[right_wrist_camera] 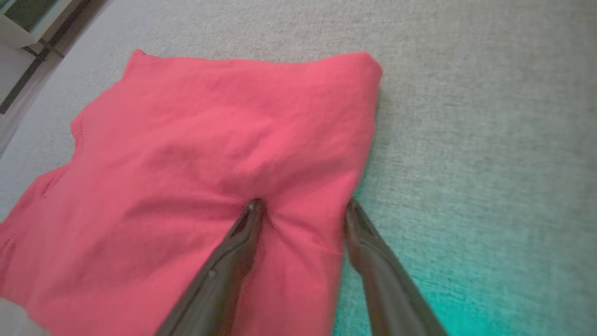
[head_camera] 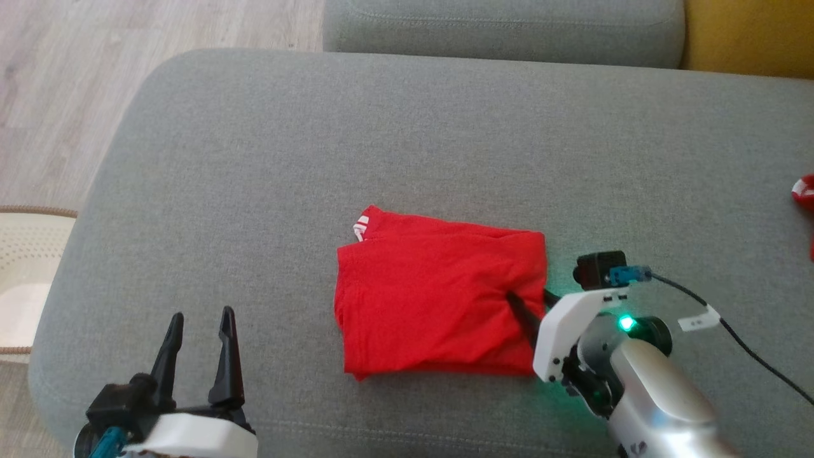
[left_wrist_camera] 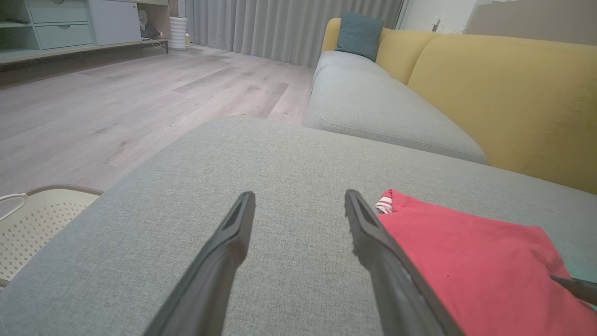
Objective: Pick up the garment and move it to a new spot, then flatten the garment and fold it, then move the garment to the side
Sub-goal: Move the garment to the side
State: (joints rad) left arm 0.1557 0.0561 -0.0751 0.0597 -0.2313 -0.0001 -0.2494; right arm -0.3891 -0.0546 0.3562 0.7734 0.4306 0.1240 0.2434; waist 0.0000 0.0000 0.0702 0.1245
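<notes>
Nearest, left of the garment, the left gripper hovers over the grey seat cushion, jaws wide and empty. The right gripper is at the garment's right edge, jaws apart and straddling it. One finger dimples the cloth and the other rests just outside it; nothing is pinched yet. The red garment lies folded in a rough rectangle, mid-cushion. It looks light, soft and limp. Its layers would probably slide apart if lifted carelessly, so the stacked right edge, all layers together, seems the best hold. Beyond the garment are a second cushion and a yellow backrest.
</notes>
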